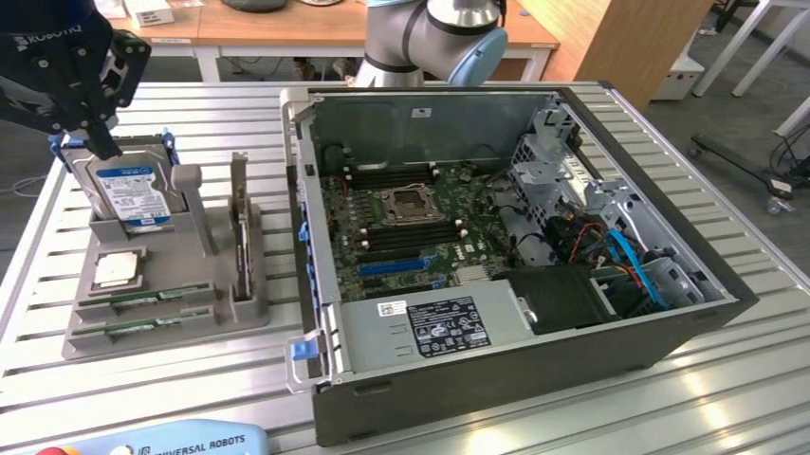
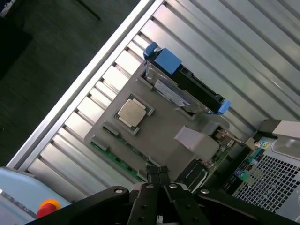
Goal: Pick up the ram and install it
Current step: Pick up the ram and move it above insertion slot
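Observation:
Two green ram sticks (image 1: 142, 301) stand on edge in the front slots of a grey holder (image 1: 190, 284) at the exterior view's left. In the wrist view the ram (image 2: 115, 157) runs along the holder's edge, just ahead of my fingertips. My gripper (image 1: 99, 142) hangs shut above the holder's far end, over the upright hard drive (image 1: 131, 194), well above the ram. Its fingers (image 2: 158, 174) are pressed together with nothing between them. The open computer case (image 1: 708, 322) stands at the exterior view's right, its motherboard (image 1: 393, 213) exposed with dark memory slots.
The holder also carries a square silver processor (image 1: 117, 268) and an upright board (image 1: 241, 232). A teach pendant (image 1: 165, 441) with a red button (image 2: 47, 206) lies at the slatted table's front edge. Desks and the arm's base (image 1: 418, 38) stand behind the case.

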Controlling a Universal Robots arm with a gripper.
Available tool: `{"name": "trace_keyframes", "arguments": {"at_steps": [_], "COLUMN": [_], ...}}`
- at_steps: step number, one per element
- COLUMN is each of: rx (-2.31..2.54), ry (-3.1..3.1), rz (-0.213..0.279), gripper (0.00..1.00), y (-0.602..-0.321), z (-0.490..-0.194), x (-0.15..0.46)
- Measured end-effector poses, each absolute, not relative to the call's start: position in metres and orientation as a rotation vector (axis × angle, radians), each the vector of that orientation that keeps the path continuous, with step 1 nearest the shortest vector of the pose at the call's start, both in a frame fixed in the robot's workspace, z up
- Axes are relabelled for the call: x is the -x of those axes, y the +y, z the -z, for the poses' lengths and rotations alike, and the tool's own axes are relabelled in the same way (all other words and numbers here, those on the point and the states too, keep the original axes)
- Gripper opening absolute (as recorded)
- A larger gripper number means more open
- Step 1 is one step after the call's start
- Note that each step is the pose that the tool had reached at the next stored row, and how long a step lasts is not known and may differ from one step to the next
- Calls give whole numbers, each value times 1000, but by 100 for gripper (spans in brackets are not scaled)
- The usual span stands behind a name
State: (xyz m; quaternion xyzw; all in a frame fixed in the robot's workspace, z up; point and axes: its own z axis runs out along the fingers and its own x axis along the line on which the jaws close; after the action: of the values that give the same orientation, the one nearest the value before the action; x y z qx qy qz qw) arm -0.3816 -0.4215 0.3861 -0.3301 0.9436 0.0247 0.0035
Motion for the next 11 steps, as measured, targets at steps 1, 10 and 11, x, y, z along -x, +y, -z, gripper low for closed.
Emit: {"name": "trace_keyframes", "arguments": {"at_steps": [1, 10, 11], "rx": [1059, 1285, 1309], "ry": [2950, 2863, 2853], "rz": [-77, -76, -76], "gripper": [10, 10, 10], "y": [-421, -421, -421], "z": [-386, -386, -386], "x": [382, 382, 382]}}
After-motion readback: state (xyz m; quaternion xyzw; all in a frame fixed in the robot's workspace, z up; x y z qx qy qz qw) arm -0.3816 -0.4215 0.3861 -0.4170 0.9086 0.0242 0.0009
